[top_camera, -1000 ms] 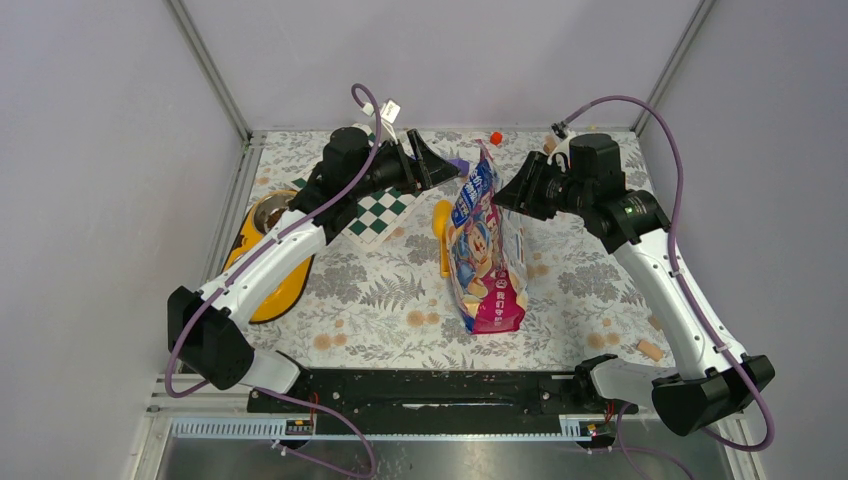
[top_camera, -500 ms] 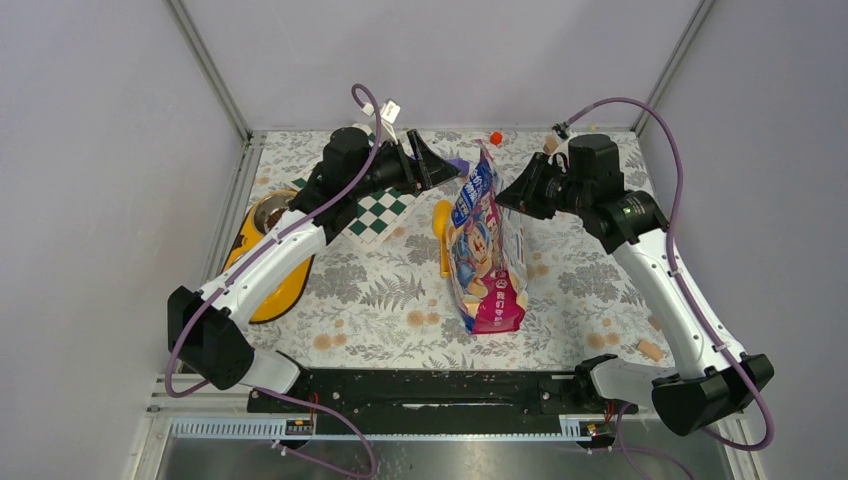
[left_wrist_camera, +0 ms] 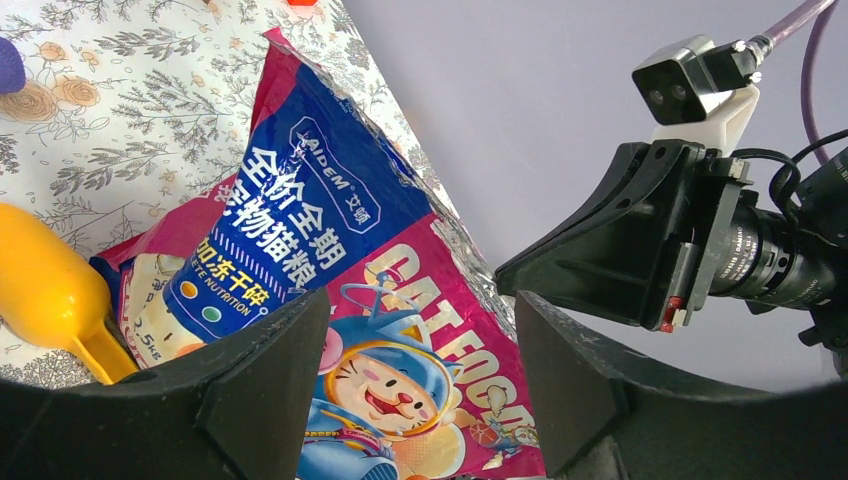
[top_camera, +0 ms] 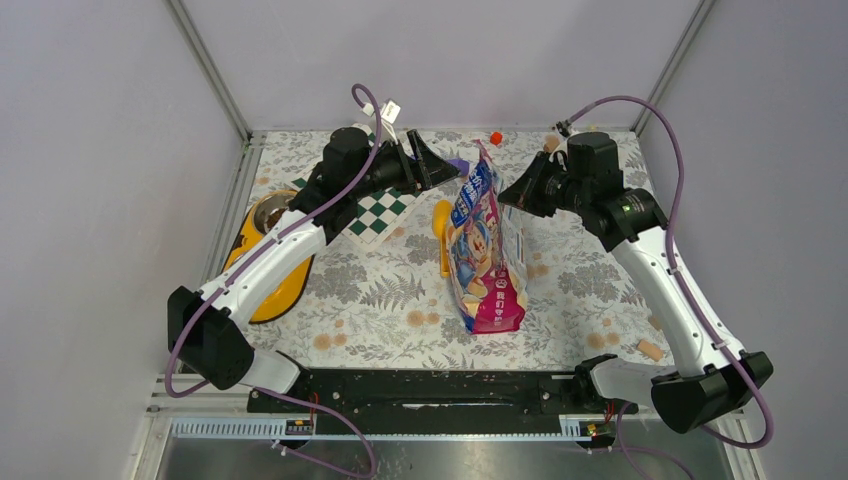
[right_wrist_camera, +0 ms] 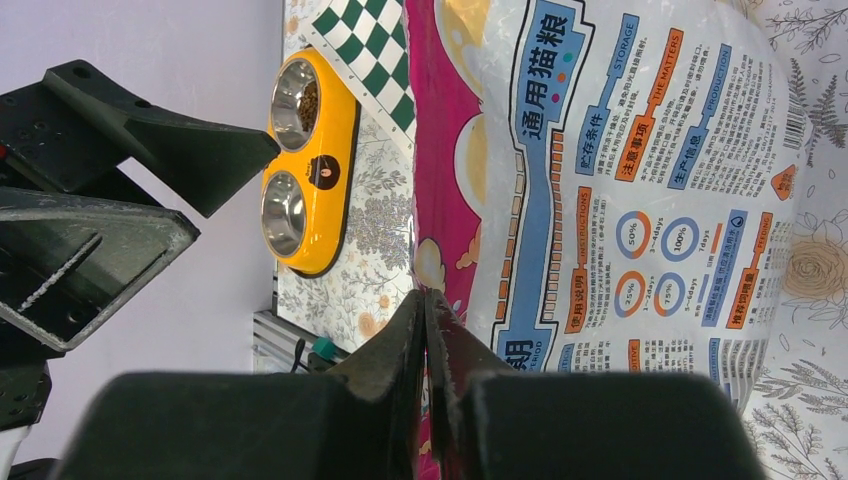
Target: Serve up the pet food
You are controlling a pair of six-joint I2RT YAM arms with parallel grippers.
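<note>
The pet food bag (top_camera: 487,255), glossy pink and blue with a cartoon cat, stands upright mid-table and shows in the left wrist view (left_wrist_camera: 330,230) and the right wrist view (right_wrist_camera: 620,170). My right gripper (top_camera: 503,197) is shut on the bag's upper right edge, a pink strip pinched between its jaws (right_wrist_camera: 425,295). Just left of the bag's top hangs my left gripper (top_camera: 445,165), open and apart from the bag (left_wrist_camera: 420,310). A yellow scoop (top_camera: 442,225) lies left of the bag. The yellow double-bowl feeder (top_camera: 262,255) sits at the far left, with brown kibble (right_wrist_camera: 305,98) in one bowl.
A green-and-white checkered mat (top_camera: 378,210) lies under my left arm. A small red piece (top_camera: 495,138) and a purple object (top_camera: 458,165) sit near the back edge, and a cork-like piece (top_camera: 651,350) at the near right. Walls close both sides.
My right gripper's jaws have closed onto the bag's upper edge and drawn slightly right. The left gripper and the bag have stayed put.
</note>
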